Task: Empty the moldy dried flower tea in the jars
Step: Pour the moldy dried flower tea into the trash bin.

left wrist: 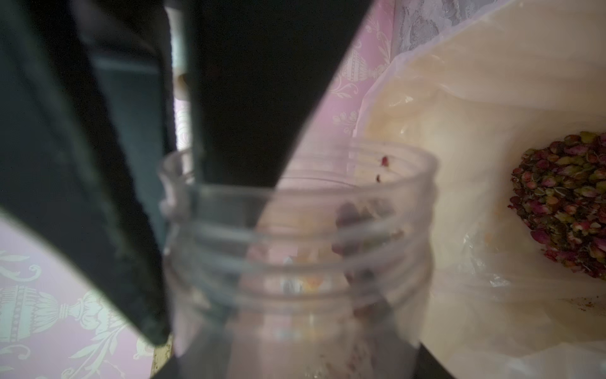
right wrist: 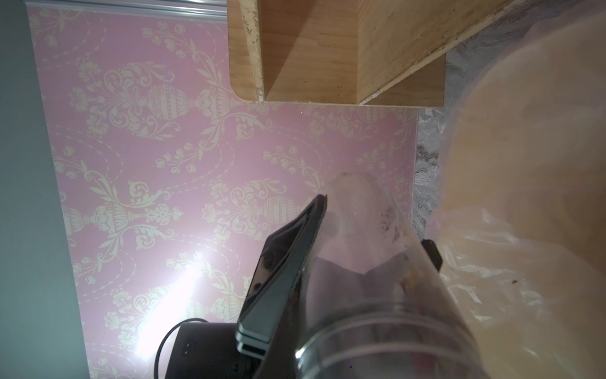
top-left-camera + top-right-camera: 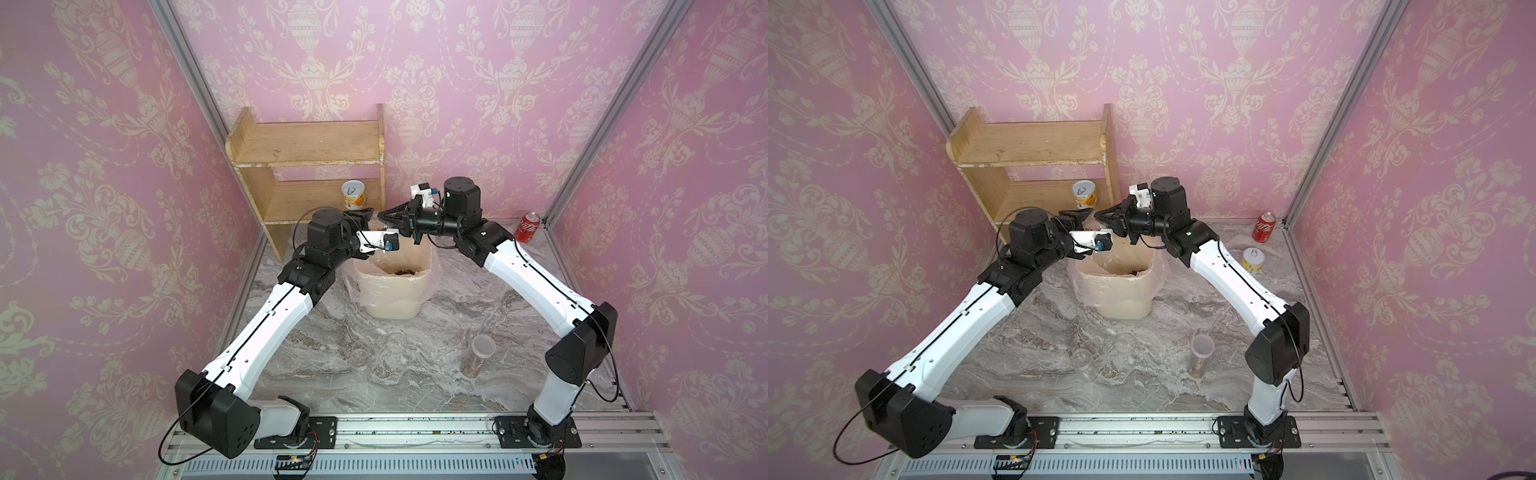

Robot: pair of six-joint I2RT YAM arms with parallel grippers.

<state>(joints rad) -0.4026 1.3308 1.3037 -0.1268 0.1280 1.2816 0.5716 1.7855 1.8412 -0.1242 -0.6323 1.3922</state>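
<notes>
left pincer (image 3: 370, 214) is gripping the almost-empty jar (image 1: 295, 236) tipped above the lined bin (image 3: 395, 299), guessing so the last stuck buds (image 1: 354, 213) are landing on the tea heap (image 1: 564, 203) inside, while the right pincer (image 3: 381, 215) is closing on its rim to hold it

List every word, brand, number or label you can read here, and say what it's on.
Nothing can be read for certain.
Red can: white brand script, too small to read.
Tin at the shelf: printed label, blurred.
Tin on the table: print too small to read.
</notes>
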